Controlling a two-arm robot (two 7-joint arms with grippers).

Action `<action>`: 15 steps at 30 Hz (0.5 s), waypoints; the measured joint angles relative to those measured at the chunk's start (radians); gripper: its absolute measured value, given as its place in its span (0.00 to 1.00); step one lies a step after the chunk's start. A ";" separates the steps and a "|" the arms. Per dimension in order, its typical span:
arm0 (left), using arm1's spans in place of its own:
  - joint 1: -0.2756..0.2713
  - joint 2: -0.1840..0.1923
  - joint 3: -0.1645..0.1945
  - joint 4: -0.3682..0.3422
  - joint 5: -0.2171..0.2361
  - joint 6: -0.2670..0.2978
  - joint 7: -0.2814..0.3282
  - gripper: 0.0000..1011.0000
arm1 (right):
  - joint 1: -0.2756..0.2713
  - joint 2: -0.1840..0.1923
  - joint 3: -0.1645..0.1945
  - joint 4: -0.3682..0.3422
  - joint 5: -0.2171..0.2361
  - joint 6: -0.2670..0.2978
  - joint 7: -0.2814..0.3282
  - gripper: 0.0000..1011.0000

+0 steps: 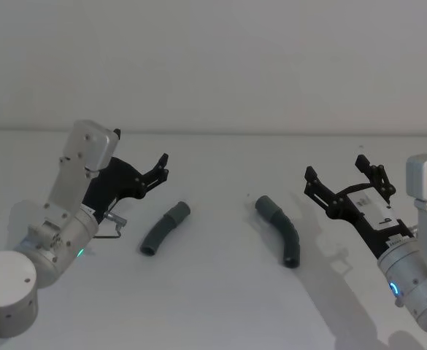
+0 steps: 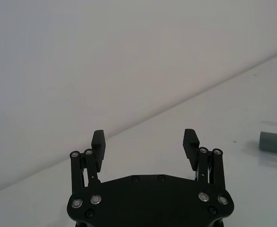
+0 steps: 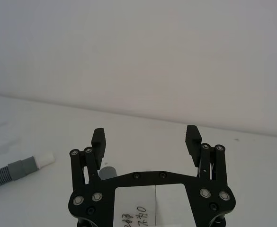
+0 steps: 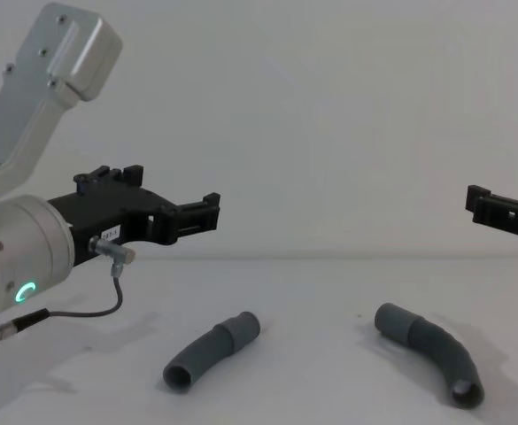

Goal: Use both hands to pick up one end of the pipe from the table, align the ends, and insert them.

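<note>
Left gripper (image 1: 162, 168) hangs above the table (image 1: 220, 313), fingers spread, nothing between them. Its wrist view gives us just a grey cuff (image 2: 274, 142), cut off at the frame edge. Left pipe piece (image 1: 166, 227) lies flat on the table near that gripper. Right pipe piece (image 1: 279, 227) lies apart from it, ends not joined. From the head view we can tell which end is which. The right wrist view shows a whitish tip (image 3: 46, 160) on a cuffed, ribbed length running off the frame. Right gripper (image 1: 342, 175) hovers to the right of both pieces, spread wide and empty, and the chest view clips it at the edge.
</note>
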 joint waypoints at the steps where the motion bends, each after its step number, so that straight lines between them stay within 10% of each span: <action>1: -0.001 0.001 0.000 -0.002 -0.002 0.008 -0.004 0.99 | 0.000 0.000 0.000 0.000 0.000 0.000 0.000 0.99; 15: -0.036 0.018 0.004 -0.033 -0.043 0.206 -0.072 0.99 | 0.000 0.000 0.000 0.000 0.000 0.000 0.000 0.99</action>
